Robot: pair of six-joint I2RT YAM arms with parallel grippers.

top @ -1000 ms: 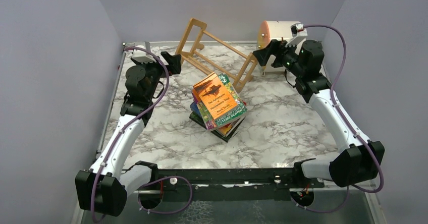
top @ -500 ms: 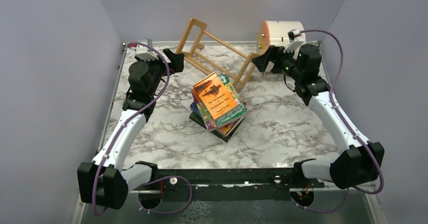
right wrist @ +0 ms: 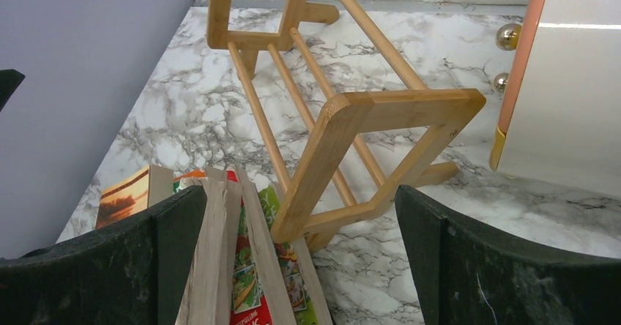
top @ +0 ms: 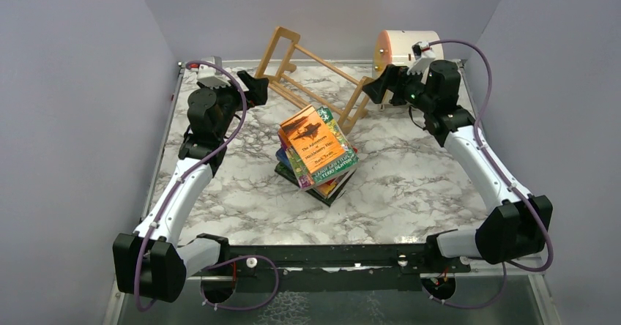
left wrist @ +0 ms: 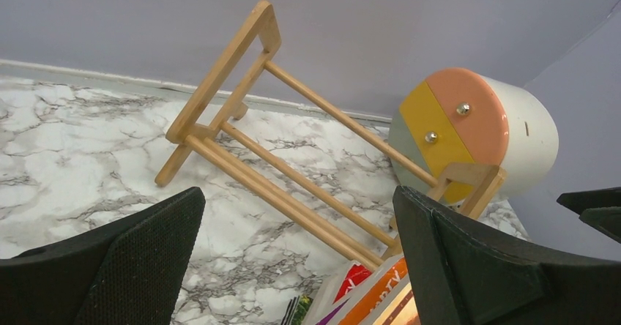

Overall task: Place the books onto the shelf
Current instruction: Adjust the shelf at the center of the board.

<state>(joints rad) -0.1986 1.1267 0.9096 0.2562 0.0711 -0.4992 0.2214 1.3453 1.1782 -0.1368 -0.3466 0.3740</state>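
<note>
Marble tabletop (top: 410,193), far edge: the shelf (top: 315,83) stands upright, the books (top: 316,153) stacked untouched at the middle — and the left gripper (top: 253,91) and right gripper (top: 375,91), jaws spread wide and empty, have edged toward its two ends, apparently getting ready to load it.

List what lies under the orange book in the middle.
Beneath the orange book sits a green-covered book, then more books showing only edges, down to a dark book at the bottom. Their covers and number are hidden.
</note>
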